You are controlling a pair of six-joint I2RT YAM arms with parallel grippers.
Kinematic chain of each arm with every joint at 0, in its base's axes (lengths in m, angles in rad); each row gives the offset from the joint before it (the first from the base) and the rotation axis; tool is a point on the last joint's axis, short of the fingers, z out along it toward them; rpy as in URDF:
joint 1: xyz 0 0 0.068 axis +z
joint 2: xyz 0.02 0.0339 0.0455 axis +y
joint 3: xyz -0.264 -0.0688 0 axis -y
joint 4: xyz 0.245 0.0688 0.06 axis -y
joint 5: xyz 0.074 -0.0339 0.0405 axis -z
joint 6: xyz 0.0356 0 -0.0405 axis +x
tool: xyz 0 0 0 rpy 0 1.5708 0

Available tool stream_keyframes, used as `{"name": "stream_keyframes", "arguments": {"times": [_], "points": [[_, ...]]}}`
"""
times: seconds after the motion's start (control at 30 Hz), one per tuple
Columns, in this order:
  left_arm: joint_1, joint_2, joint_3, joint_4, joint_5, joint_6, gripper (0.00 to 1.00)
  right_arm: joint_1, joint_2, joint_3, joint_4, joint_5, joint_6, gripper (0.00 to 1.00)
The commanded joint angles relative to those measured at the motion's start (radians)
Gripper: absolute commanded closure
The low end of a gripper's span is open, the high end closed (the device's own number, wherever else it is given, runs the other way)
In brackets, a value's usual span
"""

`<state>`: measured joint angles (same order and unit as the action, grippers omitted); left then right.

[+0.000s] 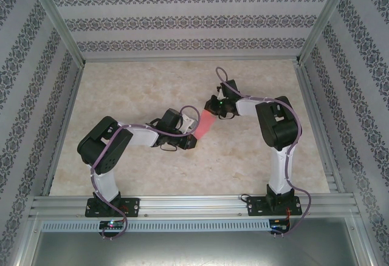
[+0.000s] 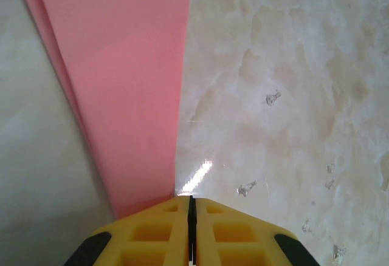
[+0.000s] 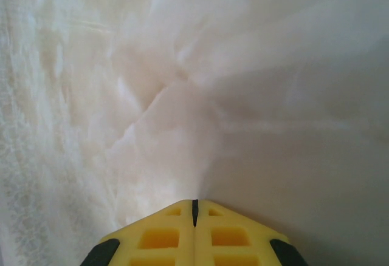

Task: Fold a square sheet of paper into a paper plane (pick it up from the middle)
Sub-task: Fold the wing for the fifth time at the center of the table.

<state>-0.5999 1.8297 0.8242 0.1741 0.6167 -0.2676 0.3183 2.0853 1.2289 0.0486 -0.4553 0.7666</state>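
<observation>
Left hand (image 2: 191, 198) closed at the narrow end of the folded pink paper (image 2: 127, 96).
Its 2 yellow fingers meet along a thin seam, and the paper's tip runs under one of them; I cannot tell whether it is pinched. The paper lies flat on the marble table (image 2: 273, 65), mid-table between both arms. It widens away from the hand, with layered edges along one side. The right hand (image 3: 194, 202), fingers also pressed together, points down at the table by the paper's far end.
</observation>
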Motion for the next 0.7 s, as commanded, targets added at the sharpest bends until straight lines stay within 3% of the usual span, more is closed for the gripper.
{"name": "stream_keyframes", "arguments": {"times": [0.0,0.2,0.43,0.67], "points": [[0.006,0.031,-0.071,-0.234,0.003,0.005,0.88,-0.03,0.036,0.041,-0.039,0.064,-0.035,0.98],[0.006,0.023,-0.068,-0.236,0.013,0.0,0.87,-0.051,0.032,0.062,-0.048,0.049,-0.05,0.98],[0.006,-0.02,-0.011,-0.237,0.051,-0.038,0.85,-0.068,-0.1,-0.01,-0.037,0.02,-0.065,0.96],[0.003,-0.096,0.086,-0.244,0.088,-0.098,0.78,-0.075,-0.239,-0.115,-0.073,-0.02,-0.1,0.88]]}}
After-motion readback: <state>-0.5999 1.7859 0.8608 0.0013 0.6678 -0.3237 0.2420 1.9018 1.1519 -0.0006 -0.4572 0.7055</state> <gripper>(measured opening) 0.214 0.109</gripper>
